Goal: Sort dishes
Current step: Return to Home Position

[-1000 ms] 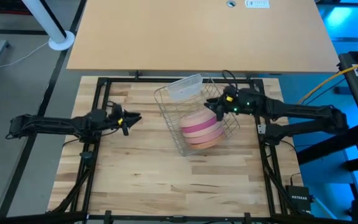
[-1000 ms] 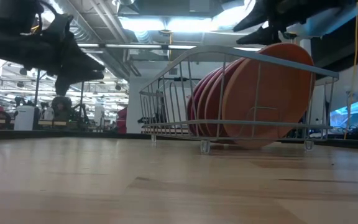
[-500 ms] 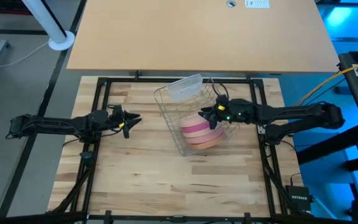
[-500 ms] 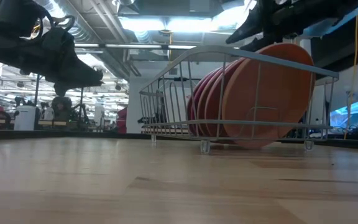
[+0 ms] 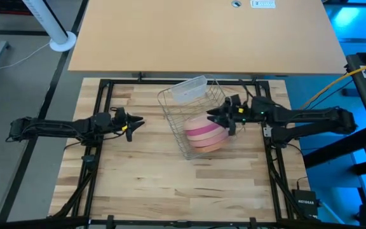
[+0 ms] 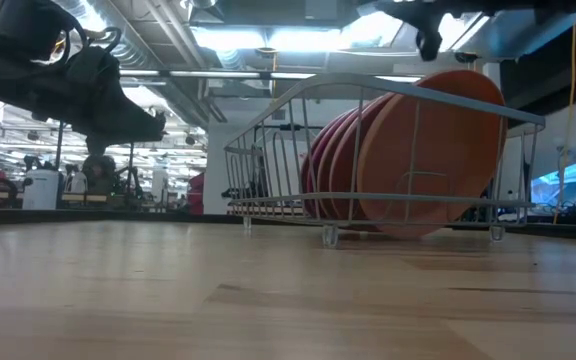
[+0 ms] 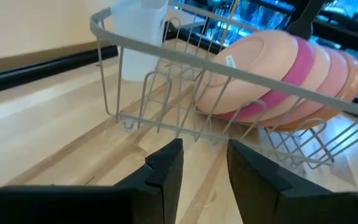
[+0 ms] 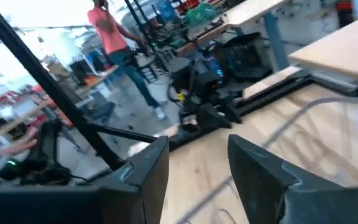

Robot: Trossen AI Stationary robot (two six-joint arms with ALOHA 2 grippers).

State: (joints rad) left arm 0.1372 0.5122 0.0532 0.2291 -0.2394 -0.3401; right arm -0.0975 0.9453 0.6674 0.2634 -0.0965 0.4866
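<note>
Several plates [image 5: 203, 132], peach-pink, magenta and orange, stand on edge in a row inside the silver wire rack [image 5: 170, 105], leaning against its wires. In the low view the orange plate [image 6: 438, 150] is nearest. My right gripper [image 5: 213, 114] hovers open just above the plates' upper edges and touches nothing; its wrist view [image 8: 197, 165] looks across the table past them. My left gripper [image 5: 138, 122] waits open above the table, left of the rack. Its wrist view [image 7: 205, 163] faces the plates [image 7: 278, 68].
A clear plastic tub [image 5: 189, 90] sits at the rack's far end. A black frame [image 5: 103, 95] borders the wooden table. Bare wood lies near and left of the rack. A person in a red shirt [image 8: 107, 31] walks in the room beyond.
My right gripper reached out over the rack toward the table's left, then drew back a little to the right and tipped up toward level. The plates and rack stayed where they were.
</note>
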